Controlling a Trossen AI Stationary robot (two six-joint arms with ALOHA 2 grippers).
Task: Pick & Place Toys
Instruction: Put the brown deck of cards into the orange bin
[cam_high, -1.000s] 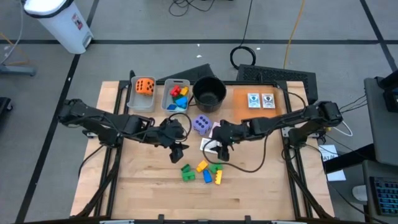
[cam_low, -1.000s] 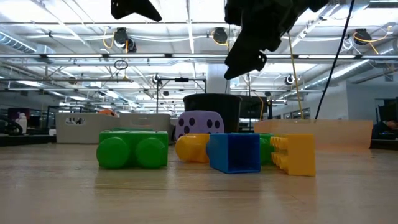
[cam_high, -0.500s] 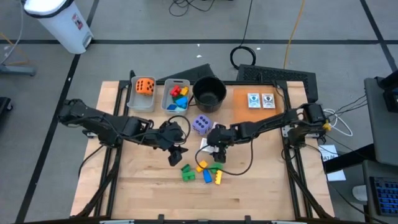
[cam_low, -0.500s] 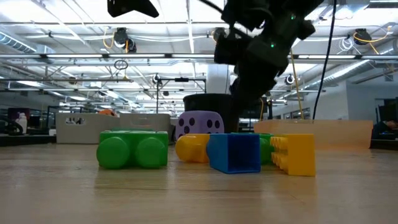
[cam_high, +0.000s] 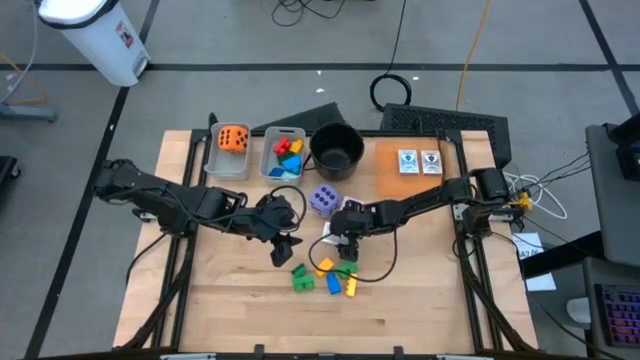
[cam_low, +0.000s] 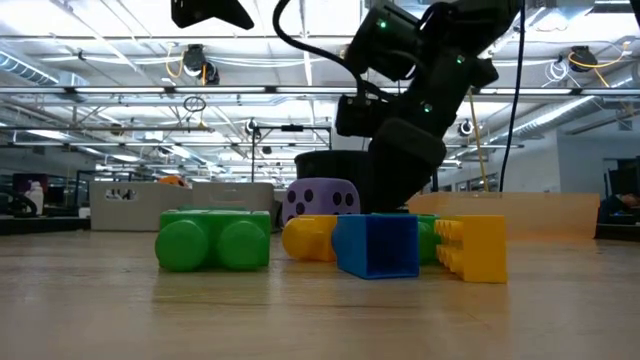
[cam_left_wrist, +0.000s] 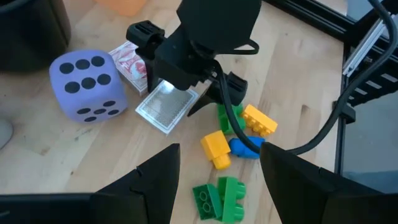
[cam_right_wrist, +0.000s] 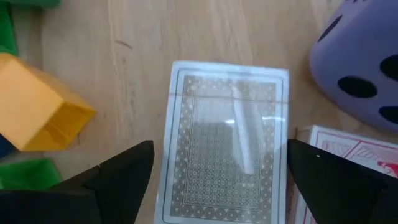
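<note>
Right gripper (cam_right_wrist: 214, 171) low over a grey-backed card (cam_right_wrist: 225, 140) at table centre, fingers spread wide w/ the card between them, nothing pinched.

Card lies flat on the wooden table (cam_high: 420, 290); purple die (cam_high: 324, 199) just beside it at 11 o'clock, a red-backed card (cam_left_wrist: 129, 61) touching its edge. At 6 o'clock from the card sits a cluster of blocks: green block (cam_high: 302, 278), yellow block (cam_high: 325, 267), blue block (cam_high: 334, 284). Left gripper (cam_high: 284, 247) hangs at 9 o'clock of the card, fingers parted, empty. Orange die (cam_high: 233, 139) in grey bin (cam_high: 226, 164) at 11 o'clock of the table; two more cards (cam_high: 419, 161) at 1 o'clock.
</note>
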